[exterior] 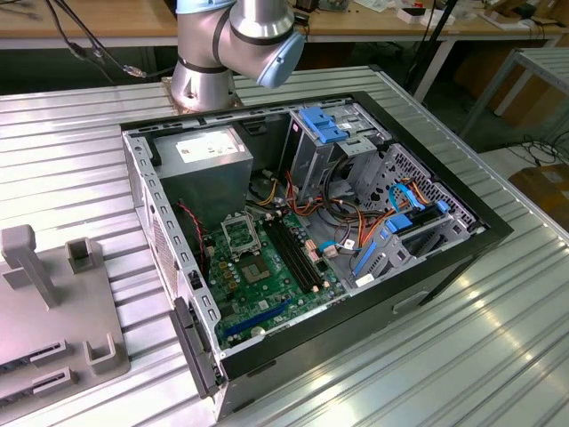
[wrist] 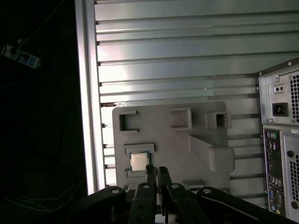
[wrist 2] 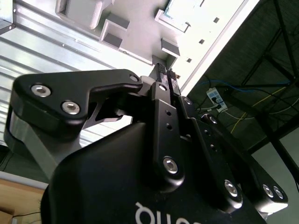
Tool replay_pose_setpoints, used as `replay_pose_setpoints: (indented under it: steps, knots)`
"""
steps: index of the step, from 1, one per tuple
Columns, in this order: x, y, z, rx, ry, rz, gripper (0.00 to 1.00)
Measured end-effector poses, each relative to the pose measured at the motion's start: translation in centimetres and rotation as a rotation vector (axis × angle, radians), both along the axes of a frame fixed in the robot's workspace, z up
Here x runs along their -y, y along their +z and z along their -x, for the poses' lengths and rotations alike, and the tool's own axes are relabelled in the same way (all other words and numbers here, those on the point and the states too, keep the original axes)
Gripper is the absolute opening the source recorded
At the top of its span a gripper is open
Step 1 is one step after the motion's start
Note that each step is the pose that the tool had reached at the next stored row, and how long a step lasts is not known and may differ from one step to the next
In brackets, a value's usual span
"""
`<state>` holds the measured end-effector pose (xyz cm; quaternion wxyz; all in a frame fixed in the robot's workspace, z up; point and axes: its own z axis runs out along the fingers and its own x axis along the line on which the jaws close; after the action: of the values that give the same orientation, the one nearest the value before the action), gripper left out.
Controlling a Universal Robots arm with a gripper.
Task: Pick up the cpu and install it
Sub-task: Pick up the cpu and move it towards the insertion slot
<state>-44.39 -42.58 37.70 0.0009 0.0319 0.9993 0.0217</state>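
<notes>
Cpu: small silver-grey square cpu being cradled in a grey moulded tray, at the exterior view's lower left.
Gripper: black two-finger gripper being held clenched, empty, near the cpu.

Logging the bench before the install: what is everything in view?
cpu: one, silver-grey, on the tray.
tray: one, grey, on the table beside the case.
case: one, black-rimmed, open, on the table.
motherboard: one, green, inside the case.
socket: one, silver-framed, on the motherboard.
power supply: one, grey, inside the case.
table: one, ribbed silver, under everything.
arm: one, silver and blue, mounted beside the case.
gripper: one, black, shut and empty, over the tray near the cpu.
</notes>
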Motion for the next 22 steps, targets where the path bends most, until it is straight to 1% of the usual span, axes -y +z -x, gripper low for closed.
replay_pose_setpoints:
  steps: [1,2,8,9,13,14,22]
  knots:
    - [0.0,0.0,0.0,0.0,0.0,0.0,0.18]
    - [0.0,0.0,0.0,0.0001,0.0,-0.0001,0.25]
    - [0.0,0.0,0.0,0.0,0.001,-0.0001,0.26]
    - [0.0,0.0,0.0,0.0001,0.001,0.0,0.32]
    - [0.0,0.0,0.0,0.0,0.001,-0.0001,0.33]
    - [0.0,0.0,0.0,0.0,0.002,0.0,0.4]
    - [0.0,0.0,0.0,0.0,0.002,0.0,0.4]
